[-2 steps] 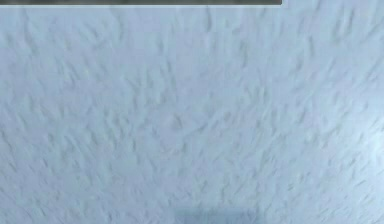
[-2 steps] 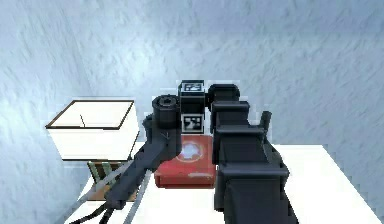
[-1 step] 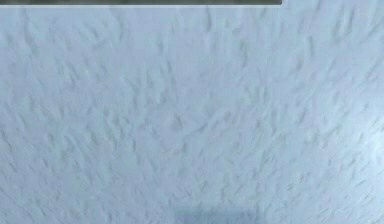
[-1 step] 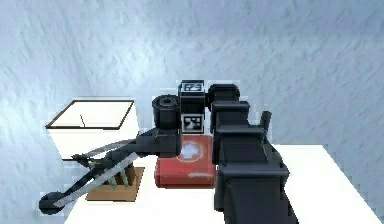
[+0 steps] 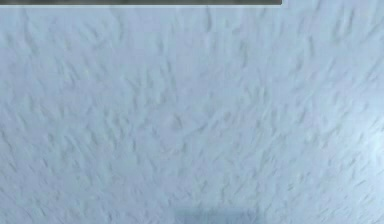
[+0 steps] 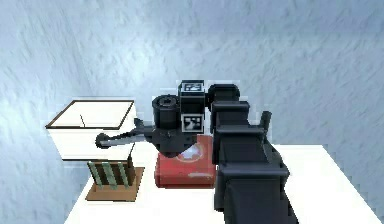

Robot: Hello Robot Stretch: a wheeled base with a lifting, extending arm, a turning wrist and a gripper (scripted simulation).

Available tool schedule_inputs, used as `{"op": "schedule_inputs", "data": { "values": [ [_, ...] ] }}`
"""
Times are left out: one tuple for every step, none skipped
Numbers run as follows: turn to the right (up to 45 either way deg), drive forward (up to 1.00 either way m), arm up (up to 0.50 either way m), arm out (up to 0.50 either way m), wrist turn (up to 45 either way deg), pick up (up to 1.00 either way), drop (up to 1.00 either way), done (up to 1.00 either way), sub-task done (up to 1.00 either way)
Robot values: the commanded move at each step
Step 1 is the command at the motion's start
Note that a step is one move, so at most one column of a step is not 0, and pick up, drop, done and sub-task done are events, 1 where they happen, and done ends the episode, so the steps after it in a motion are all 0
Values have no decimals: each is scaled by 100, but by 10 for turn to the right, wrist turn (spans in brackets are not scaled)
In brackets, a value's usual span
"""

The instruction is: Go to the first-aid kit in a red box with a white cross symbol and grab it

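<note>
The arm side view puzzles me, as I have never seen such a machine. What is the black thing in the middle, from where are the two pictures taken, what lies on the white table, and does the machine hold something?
This is a wheeled robot with one arm. The forward view comes from a camera that looks ahead of the robot: it faces a pale, rough wall. The arm side view comes from a camera on the robot's body that looks out to the side where the arm reaches. The dark square bar is the arm. At its far end is the gripper, with two thin fingers pointing to the picture's left. On the white table lie a flat red box and, to its left, a lamp with a white shade. The box lies on the table right at the gripper, but the gripper holds nothing.
</note>
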Motion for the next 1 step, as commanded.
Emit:
{"op": "schedule_inputs", "data": {
  "values": [
    [0, 0, 0, 0, 390, 0, 0, 0, 0]
  ]
}}
